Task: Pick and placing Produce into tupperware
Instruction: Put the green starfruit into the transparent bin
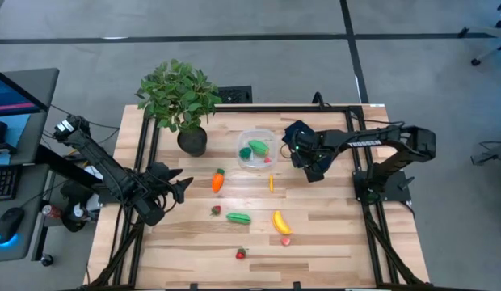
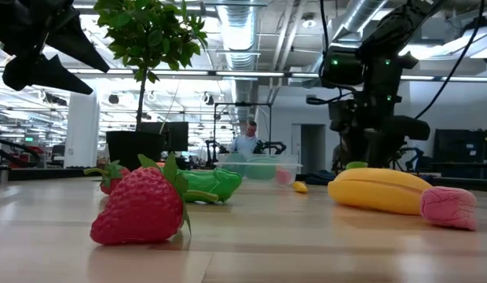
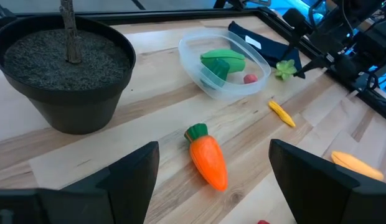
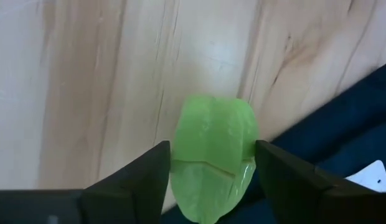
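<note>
Two dark jointed arms, white lettering on the right arm [image 1: 372, 144].

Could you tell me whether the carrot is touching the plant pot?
Apart. The left wrist view shows bare wood between the carrot and the pot.

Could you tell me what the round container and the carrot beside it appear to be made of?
Container: likely thin clear plastic, glossy; the green pieces inside show through its wall. Carrot: probably moulded plastic, smooth with soft highlights, uniformly orange with a green top.
</note>
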Robot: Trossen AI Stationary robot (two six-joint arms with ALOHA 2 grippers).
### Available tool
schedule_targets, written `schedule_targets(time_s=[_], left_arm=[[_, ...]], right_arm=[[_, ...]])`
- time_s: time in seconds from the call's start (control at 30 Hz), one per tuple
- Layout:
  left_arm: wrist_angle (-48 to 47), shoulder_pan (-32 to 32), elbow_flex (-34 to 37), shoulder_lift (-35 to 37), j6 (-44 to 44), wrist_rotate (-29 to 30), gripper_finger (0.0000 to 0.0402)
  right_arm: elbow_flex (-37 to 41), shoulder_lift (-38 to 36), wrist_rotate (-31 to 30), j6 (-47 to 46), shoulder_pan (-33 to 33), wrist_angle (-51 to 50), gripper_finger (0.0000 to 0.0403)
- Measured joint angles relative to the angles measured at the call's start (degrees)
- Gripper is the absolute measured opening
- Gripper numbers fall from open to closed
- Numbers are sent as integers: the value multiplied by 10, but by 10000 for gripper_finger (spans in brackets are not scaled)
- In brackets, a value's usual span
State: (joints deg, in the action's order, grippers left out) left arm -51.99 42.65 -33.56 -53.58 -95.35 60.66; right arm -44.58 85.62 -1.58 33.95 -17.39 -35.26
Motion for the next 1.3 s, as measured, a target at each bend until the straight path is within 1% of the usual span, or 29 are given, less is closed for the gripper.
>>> schedule_targets(time_s=[0.23, 0.37, 0.43, 0.6, 0.67, 0.9, 1.0, 1.2, 1.3], left_arm=[[0, 0, 0, 0, 0, 0, 295], [0, 0, 0, 0, 0, -1, 295], [0, 0, 0, 0, 0, -1, 295], [0, 0, 0, 0, 1, -1, 295], [0, 0, 0, 0, 1, -1, 295], [-1, 0, 0, 0, 1, -1, 295], [-1, 0, 0, 0, 2, -1, 295], [-1, 0, 0, 0, 3, -1, 295], [-2, 0, 0, 0, 4, -1, 295]], right_arm=[[-2, -2, -1, -17, 0, -4, 159], [-2, -2, -1, -25, 2, -5, 145], [-2, -2, -2, -31, 2, -5, 149], [-1, -2, -2, -63, 2, -4, 177], [0, -2, -1, -70, 2, -4, 180], [0, -3, 0, -92, 2, -3, 148], [0, -3, 0, -96, 2, -3, 147], [1, -2, 3, -102, 2, -5, 194], [1, -2, 4, -104, 2, -5, 206]])
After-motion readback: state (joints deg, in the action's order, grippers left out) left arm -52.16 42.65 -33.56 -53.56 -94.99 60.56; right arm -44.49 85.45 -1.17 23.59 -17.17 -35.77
